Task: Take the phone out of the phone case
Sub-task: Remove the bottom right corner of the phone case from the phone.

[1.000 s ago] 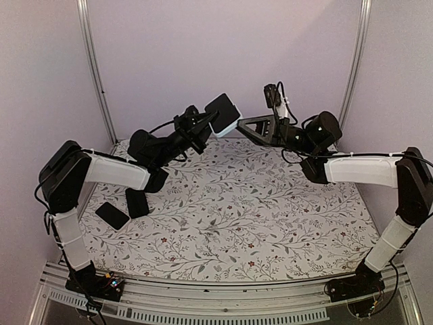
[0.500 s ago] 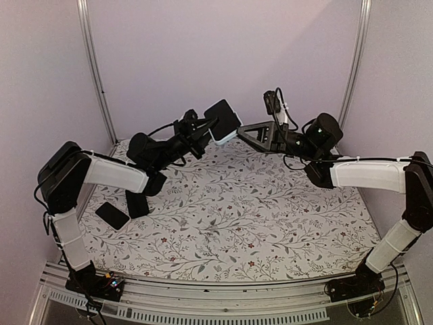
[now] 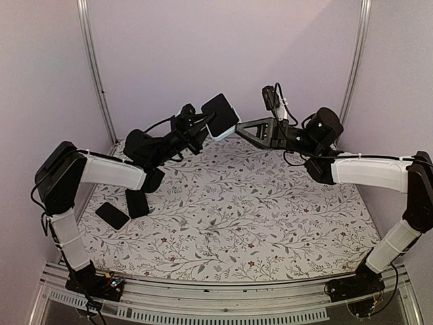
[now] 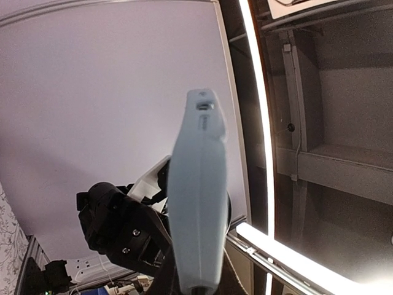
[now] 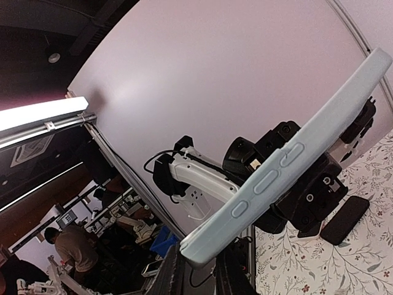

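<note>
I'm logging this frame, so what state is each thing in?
phone: inside its case, held up in the air.
phone case: on the phone, gripped by both grippers.
left gripper: shut on the phone case.
right gripper: shut on the phone case's corner.
two dark slabs: lying on the table, untouched.

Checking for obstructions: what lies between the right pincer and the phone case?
Nothing. In the right wrist view the end of the phone case sits directly inside the right pincer; the top view shows them touching.
</note>
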Motion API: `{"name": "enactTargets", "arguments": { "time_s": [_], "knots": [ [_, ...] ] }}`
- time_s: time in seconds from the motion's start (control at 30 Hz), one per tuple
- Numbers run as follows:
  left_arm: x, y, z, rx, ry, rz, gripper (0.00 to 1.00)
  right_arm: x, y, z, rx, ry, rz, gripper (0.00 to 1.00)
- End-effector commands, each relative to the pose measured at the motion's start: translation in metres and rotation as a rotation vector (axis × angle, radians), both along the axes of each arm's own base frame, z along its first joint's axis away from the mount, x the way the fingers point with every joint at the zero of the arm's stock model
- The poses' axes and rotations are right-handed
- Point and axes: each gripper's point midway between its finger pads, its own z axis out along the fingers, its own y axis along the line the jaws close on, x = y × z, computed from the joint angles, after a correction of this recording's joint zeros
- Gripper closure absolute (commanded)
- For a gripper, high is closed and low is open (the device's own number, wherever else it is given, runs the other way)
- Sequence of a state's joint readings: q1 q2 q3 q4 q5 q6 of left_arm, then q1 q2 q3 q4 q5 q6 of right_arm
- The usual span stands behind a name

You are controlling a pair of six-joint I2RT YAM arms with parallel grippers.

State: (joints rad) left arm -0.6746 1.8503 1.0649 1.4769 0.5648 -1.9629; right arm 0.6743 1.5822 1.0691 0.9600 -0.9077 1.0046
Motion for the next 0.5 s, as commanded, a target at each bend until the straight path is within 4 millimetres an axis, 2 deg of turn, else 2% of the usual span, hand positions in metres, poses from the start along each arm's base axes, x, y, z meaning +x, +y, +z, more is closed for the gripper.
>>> {"name": "enactTargets", "arguments": {
  "time_s": [0.0,0.3,0.47],
  "knots": [
    [-0.065,0.030,0.062,-0.204,-0.309,-0.082,1.00,0.009,0.005,0.001,-0.006,-0.010,-0.035,1.00],
    [-0.077,0.032,0.084,-0.231,-0.368,-0.111,1.00,0.033,0.007,-0.018,-0.123,-0.023,-0.135,1.00],
    [-0.089,0.037,0.090,-0.237,-0.455,-0.097,1.00,0.043,0.013,-0.034,-0.151,0.071,-0.125,1.00]
  ]
}}
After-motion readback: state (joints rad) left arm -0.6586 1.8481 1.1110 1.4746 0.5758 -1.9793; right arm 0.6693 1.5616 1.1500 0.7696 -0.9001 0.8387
